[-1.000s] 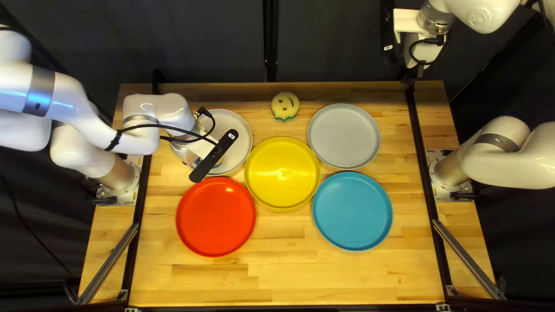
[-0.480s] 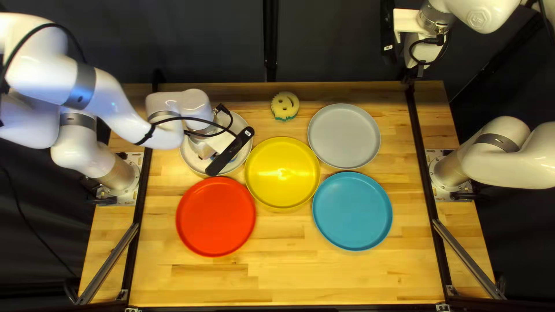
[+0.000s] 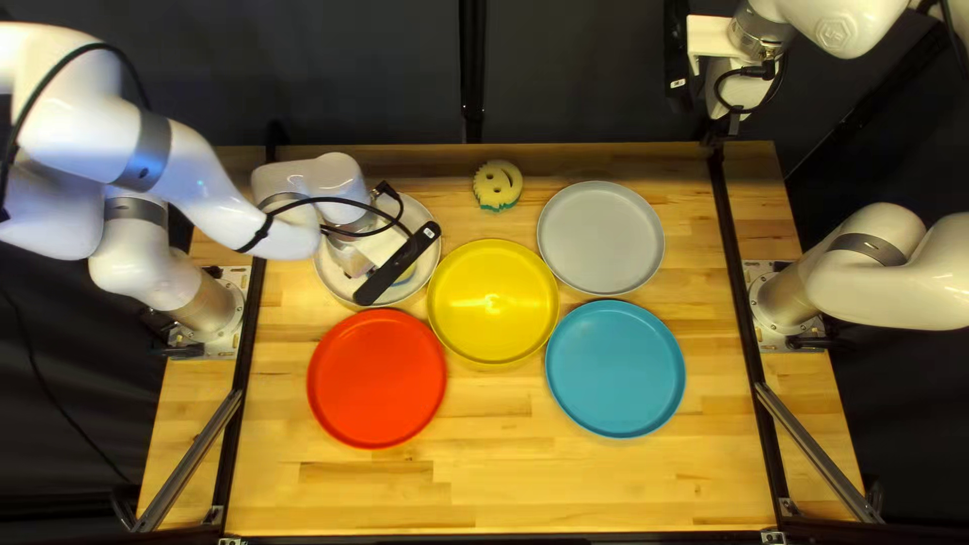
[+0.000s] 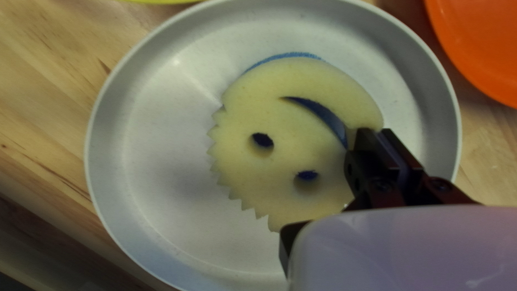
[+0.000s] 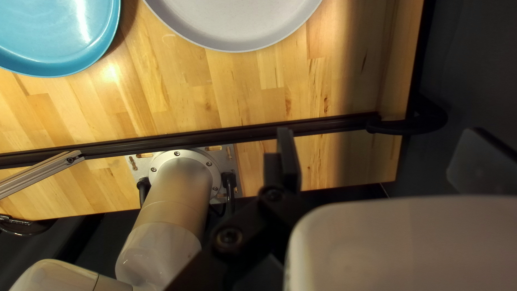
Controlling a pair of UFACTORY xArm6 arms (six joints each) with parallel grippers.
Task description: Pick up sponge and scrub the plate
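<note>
While looking down at the pale plate (image 4: 140, 140), saw the smiley sponge (image 4: 239, 124) over it, judged it light and squashy (hardly fragile), best pinched across opposite edges, and could tell the left arm's jaws as clenched but could not tell the right's as released or clenched.

illegible label (image 3: 431, 233) on black bar (image 3: 394, 273), hexagonal emblem (image 3: 836, 33) on white right arm (image 3: 876, 18)

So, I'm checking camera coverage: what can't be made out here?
- Left wrist view: middle of the round pale plate, hidden by the toothed yellow foam sponge.
- Left wrist view: the sponge's blue underside, mostly hidden by its foam.
- Top left view: part of the white right arm, cut off by the top and right edges.
</note>
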